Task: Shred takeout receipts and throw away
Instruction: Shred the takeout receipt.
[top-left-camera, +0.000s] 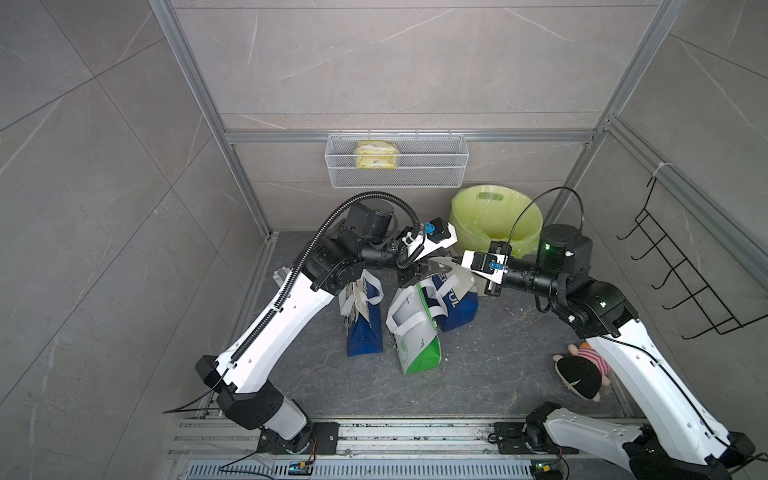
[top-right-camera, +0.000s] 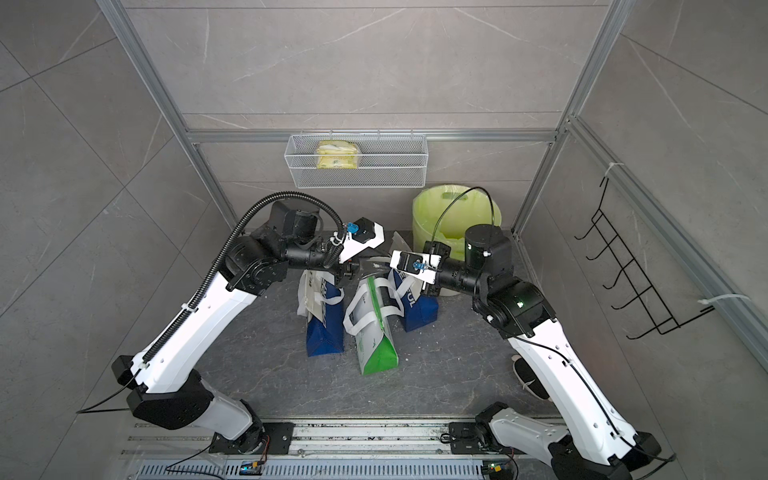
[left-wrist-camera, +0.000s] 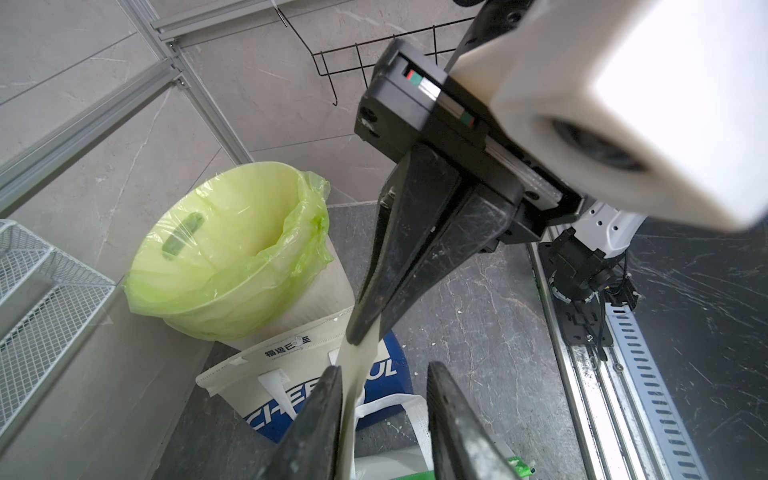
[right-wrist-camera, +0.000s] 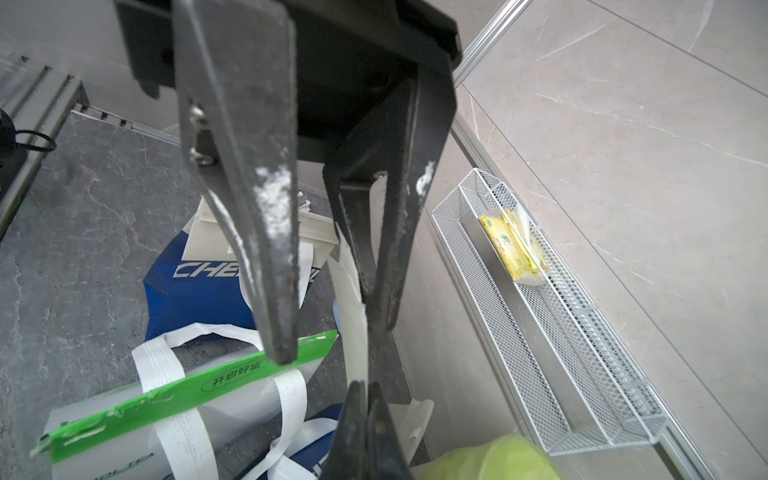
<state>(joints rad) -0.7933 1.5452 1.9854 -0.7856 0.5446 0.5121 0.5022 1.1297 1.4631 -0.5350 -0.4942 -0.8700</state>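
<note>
Pinching one end of a takeout receipt (left-wrist-camera: 357, 365), the right gripper (left-wrist-camera: 358, 334) has its jaws pressed flat together on the thin white strip. The left gripper (left-wrist-camera: 382, 368) meets it nose to nose. Its jaws stand apart, and the strip runs along the inner face of one finger (left-wrist-camera: 320, 415) while the other finger stays clear of it. The paper hangs in the air between the two claws, above the dark floor (top-left-camera: 478, 374); in both top views the grippers hide too much of it to make out.

Below it stand a blue-and-white bag (top-left-camera: 455, 305), a green-and-white bag (top-left-camera: 417, 345) leaning in front of that, and a second blue bag (top-left-camera: 363, 332) further left. Near the claws a bin (top-left-camera: 494, 216) with a pale green liner sits by the back wall, beneath a wire basket (top-left-camera: 436, 172) holding a yellow tissue pack (top-left-camera: 376, 154). A plush toy (top-left-camera: 582, 370) lies beside the right arm.
</note>
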